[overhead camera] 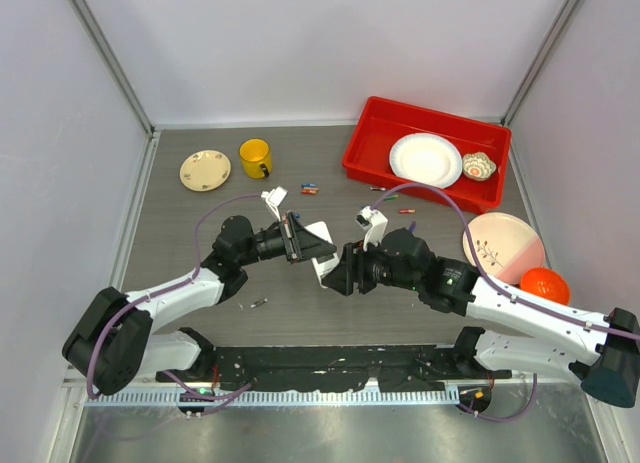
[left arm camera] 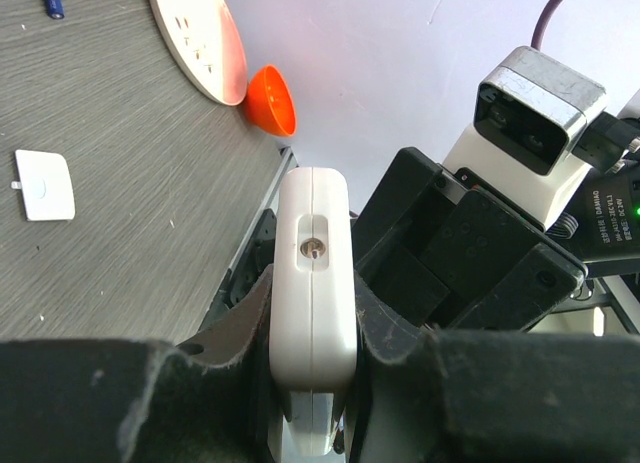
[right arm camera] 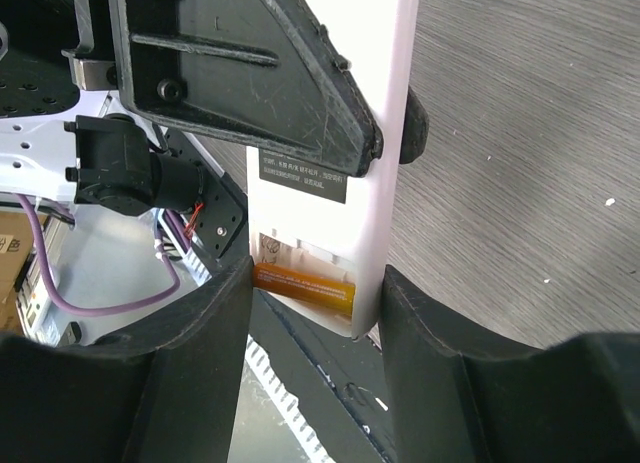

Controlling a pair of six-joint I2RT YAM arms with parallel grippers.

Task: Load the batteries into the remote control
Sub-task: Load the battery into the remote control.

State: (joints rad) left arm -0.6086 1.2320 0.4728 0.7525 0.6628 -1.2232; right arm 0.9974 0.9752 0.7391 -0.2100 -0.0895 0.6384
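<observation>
My left gripper [overhead camera: 300,238] is shut on the white remote control [overhead camera: 318,241] and holds it above the table; its jaws clamp the remote's front and back in the left wrist view [left arm camera: 314,213]. In the right wrist view the remote's plain back [right arm camera: 395,83] faces me with its compartment open. An orange battery [right arm camera: 305,283] lies slanted in the compartment. My right gripper [right arm camera: 315,279] is open and straddles the remote's end. Its left finger [right arm camera: 215,323] touches the battery's end. Loose batteries [overhead camera: 309,190] lie on the table behind the arms.
A red bin [overhead camera: 365,143] at the back right holds a white plate [overhead camera: 426,159] and a small patterned bowl [overhead camera: 479,166]. A yellow mug [overhead camera: 256,158] and a cream plate [overhead camera: 205,170] stand at the back left. A pink plate [overhead camera: 503,245] and an orange bowl [overhead camera: 545,285] are at the right. A small white cover [left arm camera: 45,185] lies on the table.
</observation>
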